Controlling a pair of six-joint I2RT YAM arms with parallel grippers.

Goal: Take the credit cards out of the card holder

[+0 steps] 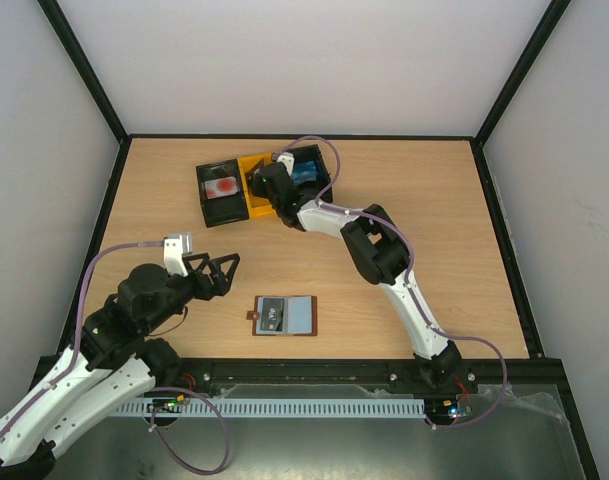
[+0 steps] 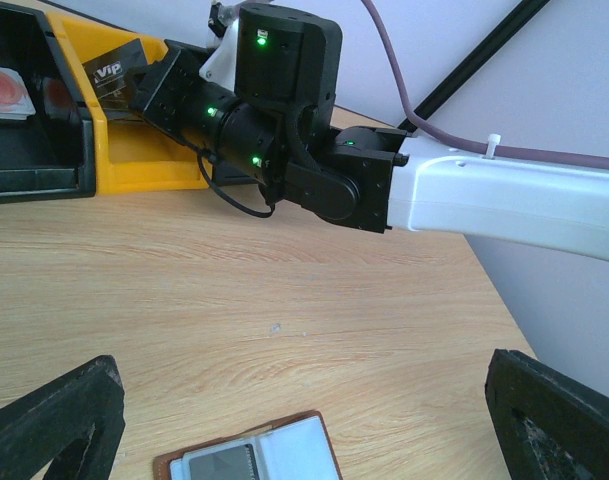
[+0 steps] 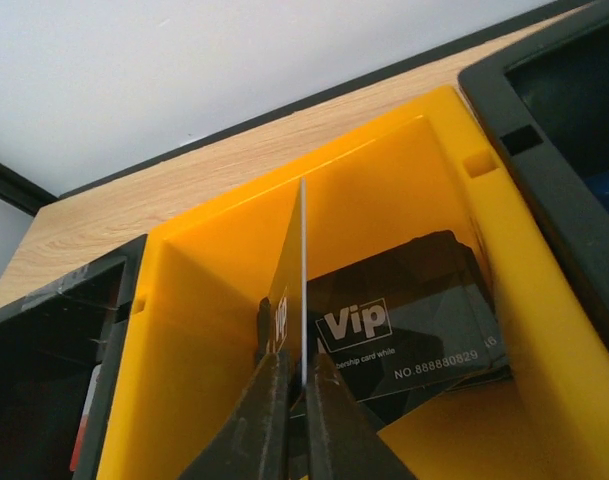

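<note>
Nearest, by the near edge of the table (image 1: pixel 434 250) and left of its middle, the left gripper (image 1: pixel 217 277) hovers with its jaws spread wide and nothing between them; just beyond it and to its right the card holder (image 1: pixel 284 316) lies opened flat, close to the near edge; its left panel shows a black card in its slot; the holder looks soft and light, so it would likely slide or lift if a card were pulled without the leather being pinned down.

Toward the far edge sits a three-bin tray (image 1: pixel 202 195); the right gripper (image 3: pixel 299 355) is over its yellow bin (image 3: pixel 214 330), jaws clenched on an upright card (image 3: pixel 302 260) seen edge-on, pinched across its faces near the lower edge; a black card (image 3: pixel 404 320) lies slanted in the same bin, a blue card (image 1: pixel 306 172) in the right-hand bin; the left-hand bin holds something red and white.

Such cards seem light, stiff but springy, glossy and slippery; best taken across both faces at a protruding edge; flat on wood they offer little purchase.
</note>
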